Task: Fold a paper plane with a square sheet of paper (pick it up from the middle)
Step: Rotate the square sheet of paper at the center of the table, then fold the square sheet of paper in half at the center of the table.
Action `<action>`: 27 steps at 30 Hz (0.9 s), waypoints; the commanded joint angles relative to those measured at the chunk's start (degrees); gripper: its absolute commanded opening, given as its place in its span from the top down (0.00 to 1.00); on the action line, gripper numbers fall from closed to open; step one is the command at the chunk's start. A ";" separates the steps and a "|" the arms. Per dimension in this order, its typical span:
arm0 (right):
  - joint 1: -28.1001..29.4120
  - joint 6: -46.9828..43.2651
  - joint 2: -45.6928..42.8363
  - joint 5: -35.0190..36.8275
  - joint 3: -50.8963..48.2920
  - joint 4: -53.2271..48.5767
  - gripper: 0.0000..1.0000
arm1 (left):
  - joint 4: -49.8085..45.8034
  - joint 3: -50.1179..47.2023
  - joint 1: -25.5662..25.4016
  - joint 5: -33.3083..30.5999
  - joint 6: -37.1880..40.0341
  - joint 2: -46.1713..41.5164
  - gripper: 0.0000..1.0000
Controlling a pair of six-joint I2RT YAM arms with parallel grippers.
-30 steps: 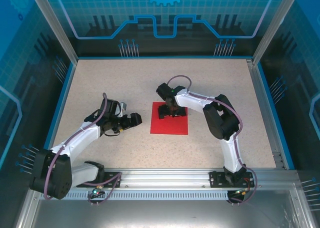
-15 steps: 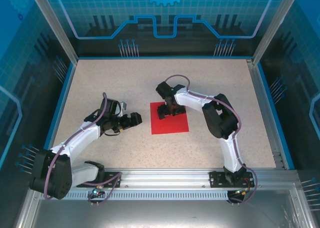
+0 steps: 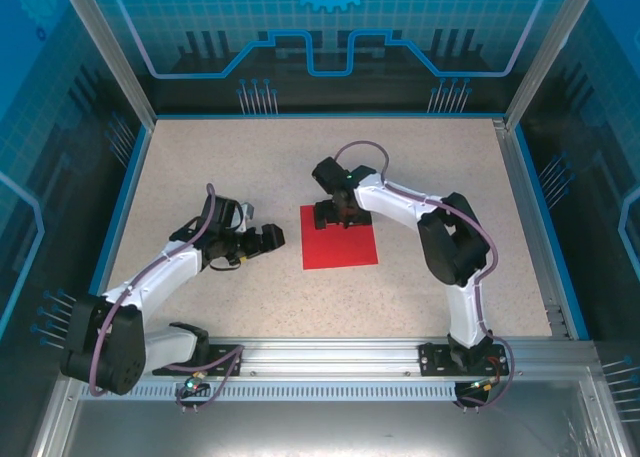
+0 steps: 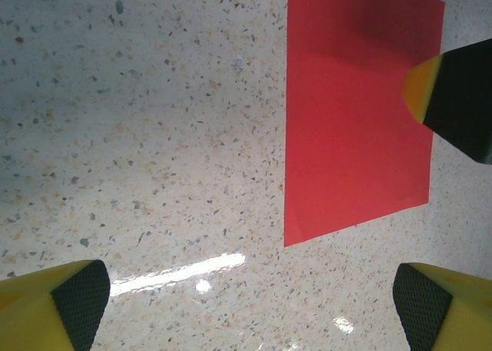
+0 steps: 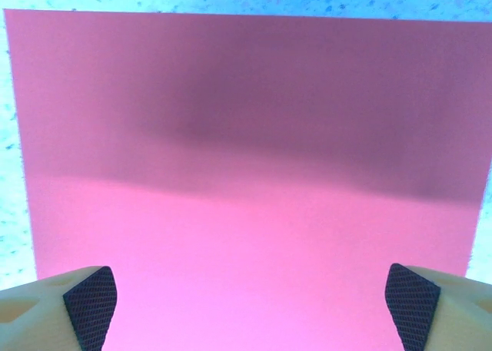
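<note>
Hovering over the far edge of the square sheet of paper (image 3: pixel 345 249), which lies flat on the table (image 3: pixel 230 157), the right hand (image 3: pixel 335 217) is spread wide, gripping nothing. The left hand (image 3: pixel 262 239) sits near the sheet's left side, also spread. Pickup stage, I'd guess: next, lower and pinch the middle.

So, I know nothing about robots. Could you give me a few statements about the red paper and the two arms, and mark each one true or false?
1. The square sheet of paper lies flat on the table. True.
2. The left gripper is holding the sheet. False: it is open over bare table, to the left of the sheet in the top view, and not touching it.
3. The right gripper is above the sheet with its fingers spread apart. True.
4. The paper is folded into a plane. False: it is a plain flat sheet with no fold visible.
</note>
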 commanded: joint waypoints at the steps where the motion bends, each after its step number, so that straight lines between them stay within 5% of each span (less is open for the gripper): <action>1: 1.82 4.00 1.40 0.75 -0.44 -0.71 0.06 | -0.65 1.97 0.51 1.72 1.74 0.38 0.01; 27: 2.55 5.50 8.79 1.51 -0.88 0.29 0.07 | -1.36 1.59 0.45 1.71 2.48 -0.07 0.01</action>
